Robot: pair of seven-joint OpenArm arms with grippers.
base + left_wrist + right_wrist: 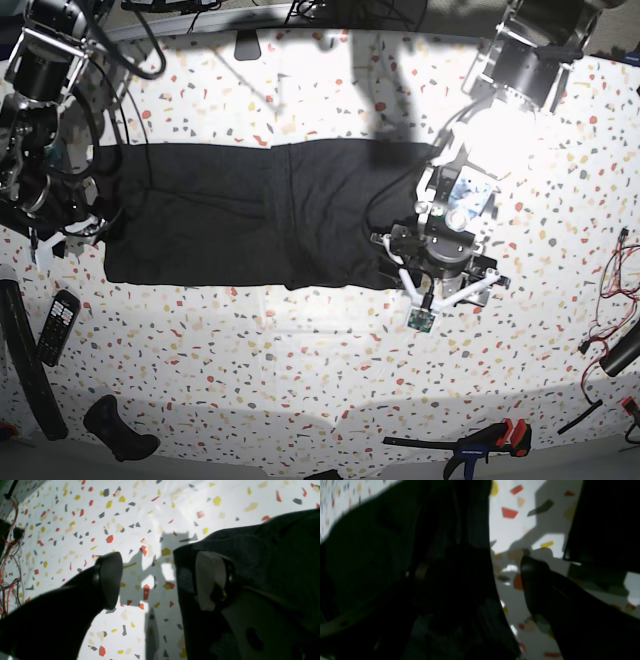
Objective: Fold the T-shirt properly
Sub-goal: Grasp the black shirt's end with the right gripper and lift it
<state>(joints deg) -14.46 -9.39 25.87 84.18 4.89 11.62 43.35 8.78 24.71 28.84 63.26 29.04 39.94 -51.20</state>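
The T-shirt (250,215) lies flat and dark across the speckled table (300,350), plain side up, with a vertical fold line near its middle. My left gripper (440,275) hovers at the shirt's right end. In the left wrist view it (160,580) is open, straddling the cloth edge: the white-padded finger (210,580) is over the T-shirt (262,555), the black finger (110,580) over bare table. My right gripper (65,232) is at the shirt's left end. It (482,580) is open too, one finger (535,585) over the table, the other lost in the dark above the T-shirt (382,542).
A black remote (57,325) and a long black strap (25,365) lie at the front left, with a black handle-shaped object (120,428) nearer the edge. A clamp (480,440) lies at the front right. Red wires (610,290) trail along the right side.
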